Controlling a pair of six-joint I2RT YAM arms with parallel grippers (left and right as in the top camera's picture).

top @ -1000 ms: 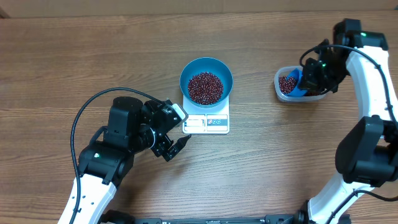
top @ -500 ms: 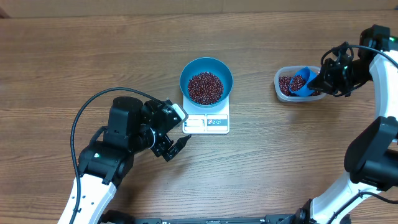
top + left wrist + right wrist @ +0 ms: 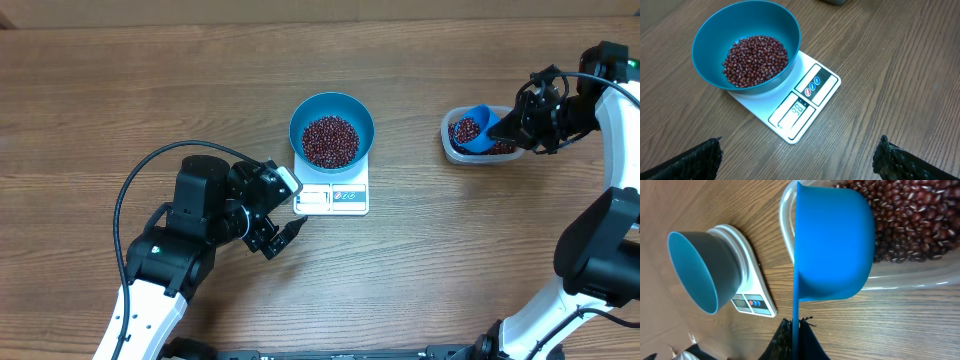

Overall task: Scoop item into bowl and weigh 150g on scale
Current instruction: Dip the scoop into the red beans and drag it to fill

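The blue bowl (image 3: 332,108) sits on the white scale (image 3: 345,199) and holds a heap of red-brown beans (image 3: 330,140). In the left wrist view the bowl (image 3: 710,35), its beans (image 3: 755,60) and the scale (image 3: 827,82) lie just ahead of my open left gripper (image 3: 800,160), which has nothing between its fingers (image 3: 695,162). My right gripper (image 3: 796,335) is shut on the thin handle of a blue scoop (image 3: 832,245). The scoop's cup hangs at the clear tub (image 3: 900,280), over more beans (image 3: 910,220); its inside is hidden.
The tub (image 3: 447,135) stands on the wooden table to the right of the scale. My left gripper (image 3: 280,235) hovers by the scale's front left corner. A black cable (image 3: 150,165) loops left of the left arm.
My right gripper has turned and risen a little with the scoop, and the cup has stayed in about the same place at the tub. The left arm has not moved.
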